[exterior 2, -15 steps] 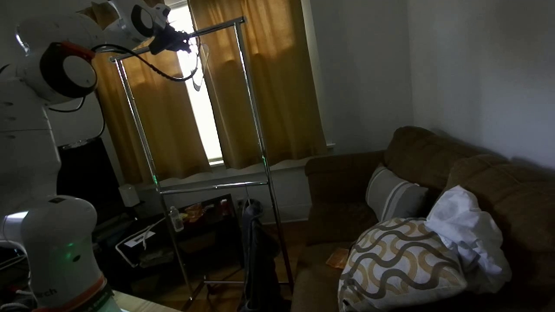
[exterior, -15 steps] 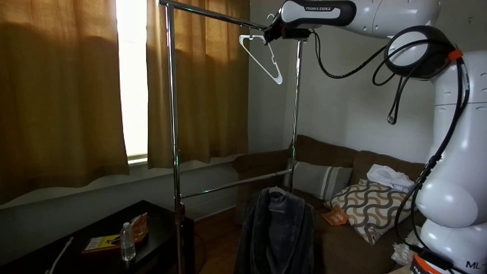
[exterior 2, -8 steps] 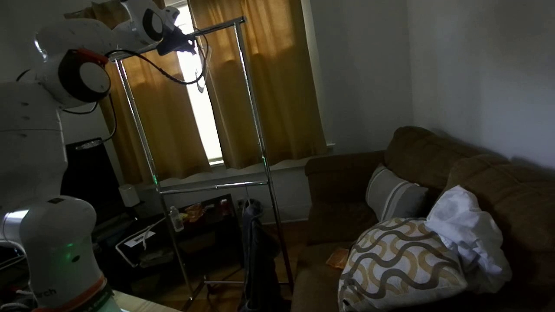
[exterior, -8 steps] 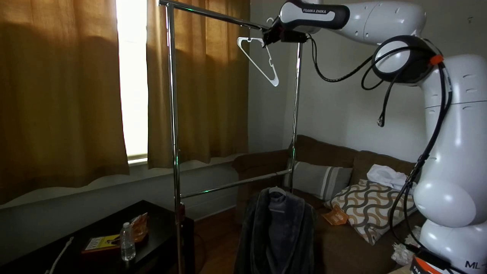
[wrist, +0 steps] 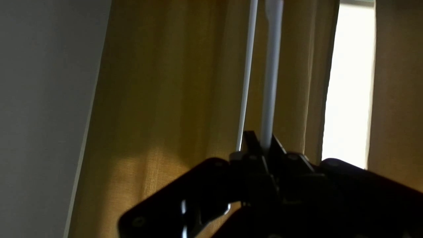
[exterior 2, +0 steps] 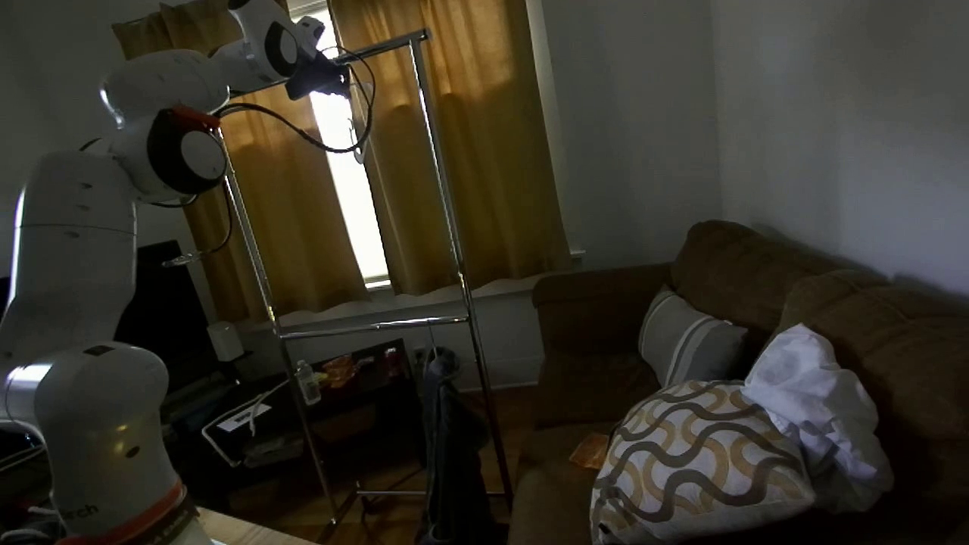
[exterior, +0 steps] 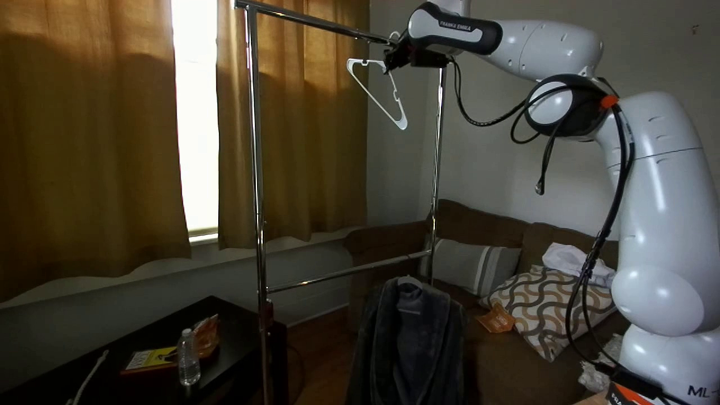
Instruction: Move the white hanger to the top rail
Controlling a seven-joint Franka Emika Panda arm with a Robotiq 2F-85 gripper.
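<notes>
The white hanger [exterior: 401, 121] hangs tilted below my gripper [exterior: 388, 66] in an exterior view. My gripper is shut on the hanger's upper bar, near the hook. The hook's top shows beside the far end of the top rail [exterior: 315, 21]; I cannot tell whether it rests on the rail. In an exterior view the gripper [exterior 2: 347, 82] is dark beside the top rail [exterior 2: 386, 45], and only slivers of the hanger [exterior 2: 359, 154] show behind a cable. In the wrist view a hanger bar [wrist: 271, 76] runs between the fingertips [wrist: 262, 142]; the rail is out of view.
The rack's lower bar [exterior: 349, 272] and posts stand below. A dark jacket [exterior: 405, 337] hangs there. Brown curtains [exterior: 309, 140] are behind the rack. A dark table [exterior: 225, 315] with a bottle [exterior: 188, 357] and a brown sofa [exterior 2: 606, 303] flank it.
The gripper and hanger have moved a little lower and to the left in an exterior view. The hook's tip has dropped toward the rail's height. The arm's links have swung toward the rack.
</notes>
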